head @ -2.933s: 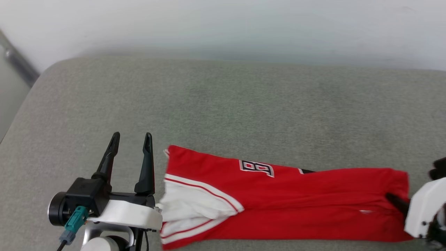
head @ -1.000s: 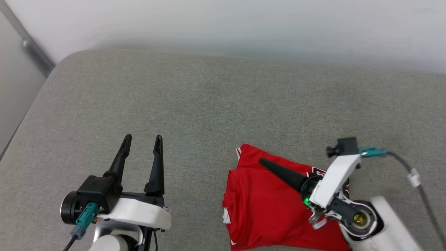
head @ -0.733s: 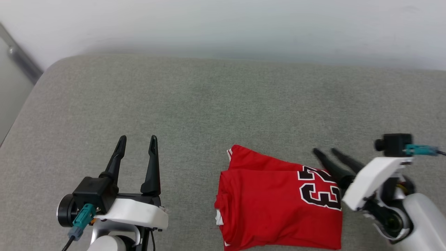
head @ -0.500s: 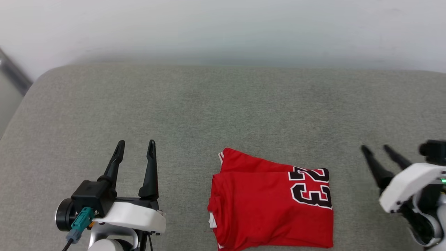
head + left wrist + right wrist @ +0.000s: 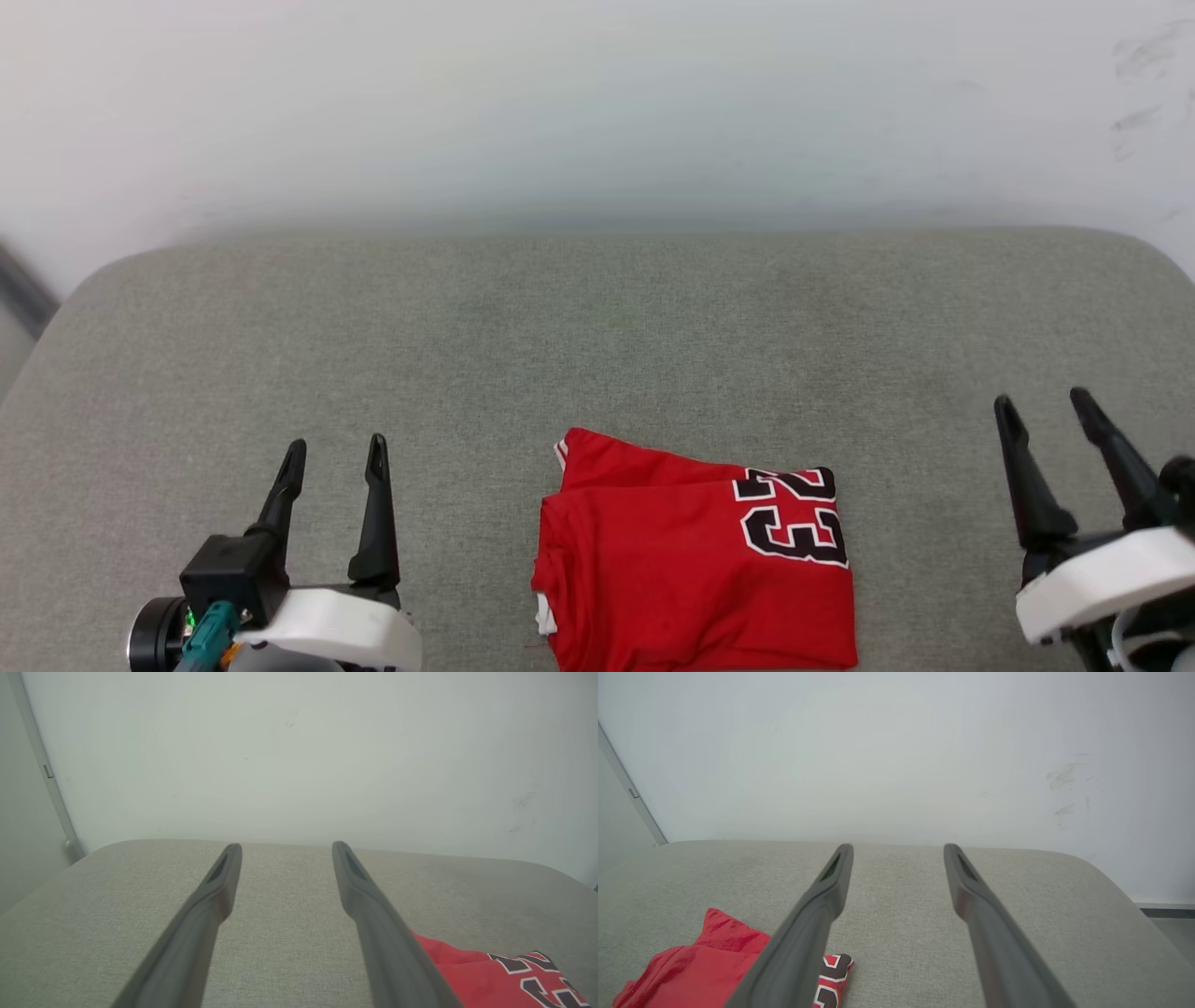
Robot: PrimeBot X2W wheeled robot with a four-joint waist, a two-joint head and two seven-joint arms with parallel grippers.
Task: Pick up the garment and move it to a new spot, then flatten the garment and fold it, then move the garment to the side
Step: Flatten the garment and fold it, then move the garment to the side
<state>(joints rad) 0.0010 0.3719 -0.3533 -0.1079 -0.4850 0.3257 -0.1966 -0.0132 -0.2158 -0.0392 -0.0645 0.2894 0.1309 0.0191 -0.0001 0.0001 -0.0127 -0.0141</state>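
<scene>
1. Since the garment (image 5: 695,569) lies in a compact, roughly square fold at the near edge of the grey cushion (image 5: 597,317), between the two arms, the folding looks done. The last carry to the side appears to be what is left.
2. The black "23" faces up at the bundle's right side. A red corner pokes out at its far left, and a sliver of white shows at the left edge.
3. The left gripper (image 5: 336,444) hangs well to the left of the bundle with its fingers spread wide and nothing between them.
4. The right gripper (image 5: 1042,399) mirrors it well to the right, also spread and empty, touching no cloth.
5. The fabric looks thin, soft and light, so weight is probably no concern, but it has no stiffness of its own. It will likely sag from any single pinch, and the stacked layers can slide over each other.
6. The best hold is probably on the folded side edges, low enough to catch every layer at once. One claw on each of the left and right sides would likely keep the square from opening.
7. Pinching only the top layer or the loose far corner risks peeling the fold apart.
</scene>
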